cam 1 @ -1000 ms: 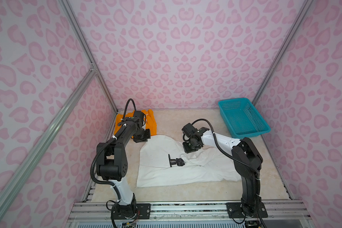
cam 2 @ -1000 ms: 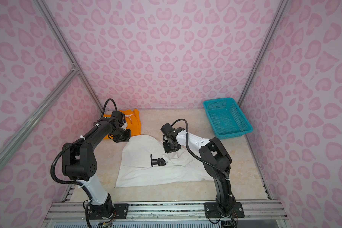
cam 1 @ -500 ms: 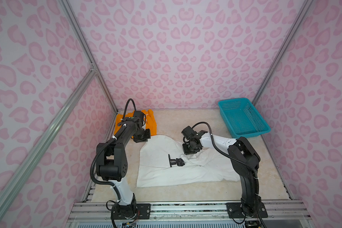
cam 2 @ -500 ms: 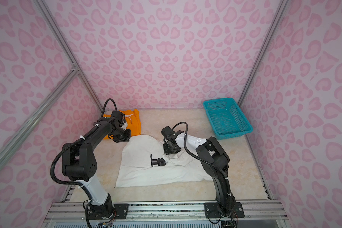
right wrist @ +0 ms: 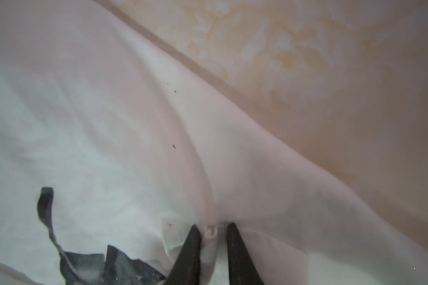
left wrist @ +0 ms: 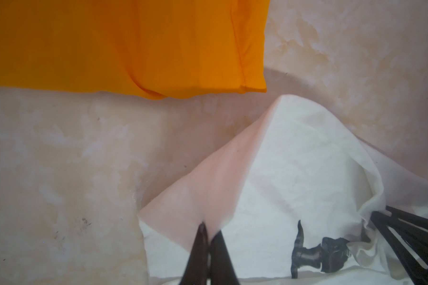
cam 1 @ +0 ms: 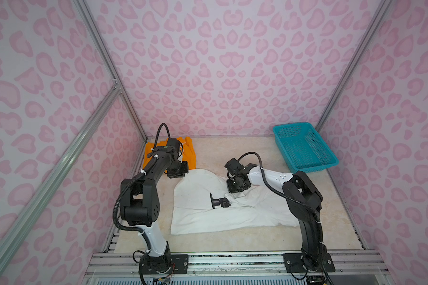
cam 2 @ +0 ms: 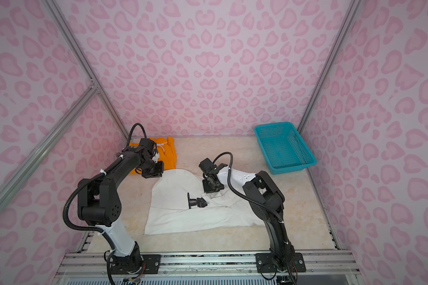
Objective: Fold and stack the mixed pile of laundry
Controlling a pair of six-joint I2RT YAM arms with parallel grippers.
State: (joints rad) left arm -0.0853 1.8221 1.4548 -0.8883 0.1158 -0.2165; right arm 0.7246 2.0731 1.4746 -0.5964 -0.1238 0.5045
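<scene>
Both top views: beige marbled worktop (cam 1: 235, 153), pink blotch-print walls (cam 1: 220, 61); white T-shirt (cam 1: 203, 217) spread mid-worktop, orange shorts (cam 1: 190, 153) in far left corner.
Left wrist: left claw (left wrist: 206, 228) clamped tight on T-shirt edge.
Right wrist: right claw (right wrist: 213, 228) nipping a T-shirt fold, narrow gap.

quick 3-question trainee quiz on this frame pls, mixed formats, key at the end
1. True or false: the orange shorts lie inside the teal basket.
2. The left gripper is shut on: A) the shorts, B) the white T-shirt, C) nothing.
3. Fill in: in both top views the basket stands at the table's far ___ corner.
Key: 1 false, the shorts lie on the table at its far left; 2 B; 3 right.
</scene>
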